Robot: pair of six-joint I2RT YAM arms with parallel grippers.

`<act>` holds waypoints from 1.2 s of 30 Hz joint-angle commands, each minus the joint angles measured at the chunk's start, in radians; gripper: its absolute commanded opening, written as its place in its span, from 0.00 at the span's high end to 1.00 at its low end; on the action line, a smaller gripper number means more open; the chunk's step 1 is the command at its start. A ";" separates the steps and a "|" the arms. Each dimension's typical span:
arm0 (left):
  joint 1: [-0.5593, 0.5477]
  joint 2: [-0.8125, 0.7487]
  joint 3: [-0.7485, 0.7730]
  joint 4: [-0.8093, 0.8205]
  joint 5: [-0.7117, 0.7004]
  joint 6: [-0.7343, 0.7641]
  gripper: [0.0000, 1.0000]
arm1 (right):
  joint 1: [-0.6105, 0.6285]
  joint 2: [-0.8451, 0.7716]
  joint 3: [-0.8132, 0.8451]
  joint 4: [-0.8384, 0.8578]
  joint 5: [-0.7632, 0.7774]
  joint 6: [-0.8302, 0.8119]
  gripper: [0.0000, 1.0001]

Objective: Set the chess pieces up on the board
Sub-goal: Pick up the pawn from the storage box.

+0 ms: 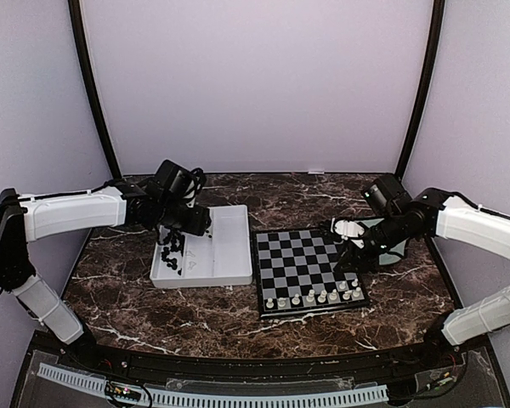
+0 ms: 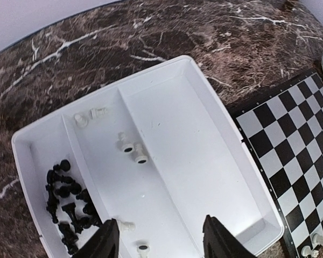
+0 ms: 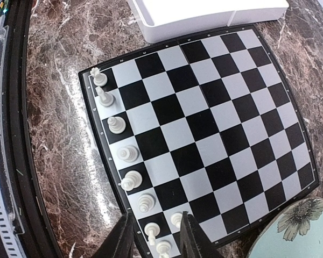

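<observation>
Seen from above, the board lies on the table right of centre, with the tray just beside its left edge. White pieces stand in a row along the board's near edge. The left gripper hangs over the tray's middle part, where a few white pieces lie. The right gripper hangs over the board's right side. From the left wrist, the left gripper is spread and holds nothing, and the tray floor shows between its fingers. Black pieces crowd the left compartment, a few white pieces lie scattered in the middle one, and the board is at the right. From the right wrist, the right gripper is released, jaws apart over the end of the row of white pieces along the board edge. Two of those pieces stand between its fingers, ungripped, and one more stands a square further in. The plate touches the board's corner, and the tray lies past the far edge.
</observation>
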 commanded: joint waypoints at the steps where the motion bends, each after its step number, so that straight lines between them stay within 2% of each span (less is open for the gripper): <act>1: 0.052 0.050 0.043 -0.110 0.024 -0.139 0.50 | -0.017 0.024 0.033 0.034 -0.056 0.075 0.68; 3: 0.080 0.087 0.069 -0.115 0.072 -0.136 0.52 | -0.029 0.027 0.036 0.042 -0.068 0.086 0.68; 10: 0.166 0.274 0.242 -0.203 0.173 0.020 0.59 | -0.055 0.000 0.016 0.057 -0.068 0.104 0.68; 17: 0.213 0.430 0.359 -0.227 0.292 0.018 0.63 | -0.070 -0.015 -0.002 0.073 -0.065 0.111 0.68; 36: 0.217 0.558 0.451 -0.228 0.313 -0.058 0.67 | -0.076 -0.003 -0.010 0.084 -0.072 0.113 0.68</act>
